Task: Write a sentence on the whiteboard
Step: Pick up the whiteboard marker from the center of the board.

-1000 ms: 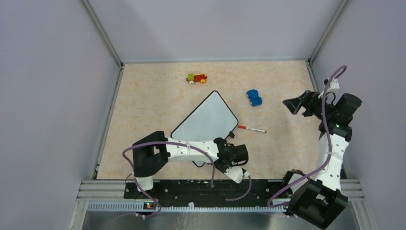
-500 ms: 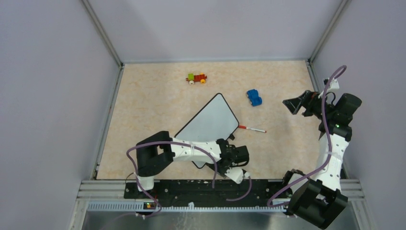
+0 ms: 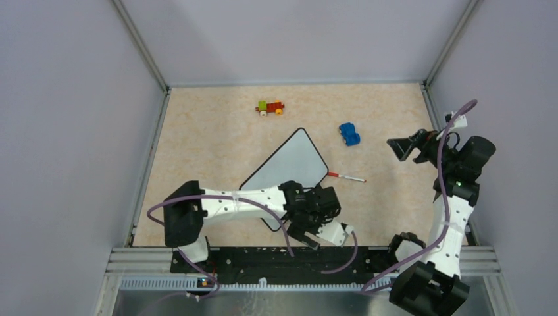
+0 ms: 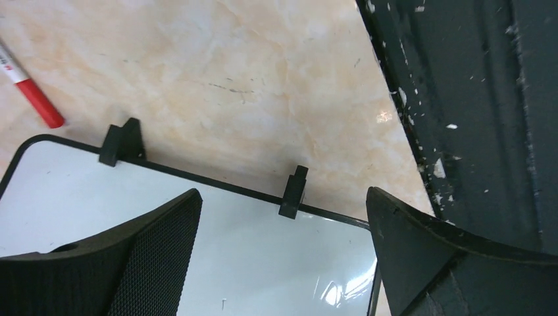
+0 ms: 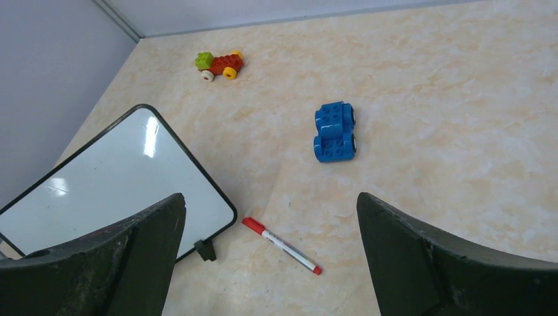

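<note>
Status: preparation stage, with writing not yet begun. The whiteboard (image 3: 289, 164) lies flat on the bench (image 3: 217, 138), its near corner directly beneath the left hand (image 3: 316, 230). In the left wrist view the jaws stand fully apart above the board's framed edge, with one clip foot (image 4: 294, 191) between them. Nothing is gripped and no contact is evident. The right hand (image 3: 403, 146) hangs raised, well apart from the board on its right, equally wide open and empty. No sentence shows on the exposed white face in any view.

The marker (image 3: 347, 177) lies on the bench ahead of and below the right hand, just beside the board's right edge. Its red cap (image 5: 252, 224) is fitted and points toward a clip foot.

Assessment: the step in hand is placement of the board, which appears complete. The next move calls for collecting the marker. That means a low, narrow pinch across a thin barrel lying flat, clear of the frame. The cap must also come off, which probably needs both hands. Two toy cars (image 3: 349, 134) (image 3: 270, 107) lie beyond the board and play no part.
</note>
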Motion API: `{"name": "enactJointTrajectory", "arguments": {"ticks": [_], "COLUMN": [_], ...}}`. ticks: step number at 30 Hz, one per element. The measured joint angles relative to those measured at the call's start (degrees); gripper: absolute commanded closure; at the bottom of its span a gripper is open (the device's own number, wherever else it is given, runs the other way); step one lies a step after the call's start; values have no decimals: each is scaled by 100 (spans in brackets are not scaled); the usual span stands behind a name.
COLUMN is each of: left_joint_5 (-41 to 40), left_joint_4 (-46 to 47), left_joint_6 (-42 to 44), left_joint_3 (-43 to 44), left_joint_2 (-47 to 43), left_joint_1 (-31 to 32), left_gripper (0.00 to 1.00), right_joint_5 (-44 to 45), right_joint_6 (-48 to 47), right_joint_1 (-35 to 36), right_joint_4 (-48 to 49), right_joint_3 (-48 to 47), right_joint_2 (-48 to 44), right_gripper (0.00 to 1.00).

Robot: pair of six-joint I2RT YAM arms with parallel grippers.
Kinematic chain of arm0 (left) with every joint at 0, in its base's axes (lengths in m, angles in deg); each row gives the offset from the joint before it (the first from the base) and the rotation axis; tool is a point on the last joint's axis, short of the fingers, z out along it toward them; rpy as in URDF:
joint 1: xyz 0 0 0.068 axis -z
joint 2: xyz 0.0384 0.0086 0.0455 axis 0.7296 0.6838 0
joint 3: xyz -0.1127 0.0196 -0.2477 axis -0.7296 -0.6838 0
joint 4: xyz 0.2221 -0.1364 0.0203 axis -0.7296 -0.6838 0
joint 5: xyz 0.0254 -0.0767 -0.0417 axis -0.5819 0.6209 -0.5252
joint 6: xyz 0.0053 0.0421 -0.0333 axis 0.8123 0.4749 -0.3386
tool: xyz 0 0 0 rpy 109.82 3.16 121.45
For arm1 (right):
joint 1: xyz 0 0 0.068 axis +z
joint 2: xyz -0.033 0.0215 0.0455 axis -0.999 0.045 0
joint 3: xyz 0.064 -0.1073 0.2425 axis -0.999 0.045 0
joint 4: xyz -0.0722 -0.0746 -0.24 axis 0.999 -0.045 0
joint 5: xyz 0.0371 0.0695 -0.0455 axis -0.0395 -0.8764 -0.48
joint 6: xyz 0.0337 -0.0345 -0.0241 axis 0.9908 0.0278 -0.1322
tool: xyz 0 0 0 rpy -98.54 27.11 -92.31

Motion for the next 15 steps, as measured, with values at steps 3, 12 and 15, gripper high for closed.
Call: {"name": "enactJointTrajectory", "arguments": {"ticks": [3, 12, 15], "left_joint_5": [417, 1644, 1858], "left_joint_4": [35, 361, 466], "left_joint_6": [-249, -1480, -1965], "left_joint_3": [109, 748, 946], "left_joint_2": [-278, -750, -1001], "left_joint_1": [-173, -2028, -2682], "left_gripper": [1, 1, 1], "right_joint_5": [-153, -308, 70], "right_joint_6": [-111, -1631, -2551], "right_joint_1": [2, 232, 737], "right_joint_4": [-59, -1567, -2186], "right_joint_3": [-111, -1088, -1193], "right_joint_2": [74, 1213, 1357], "right_gripper": [4, 12, 18]}}
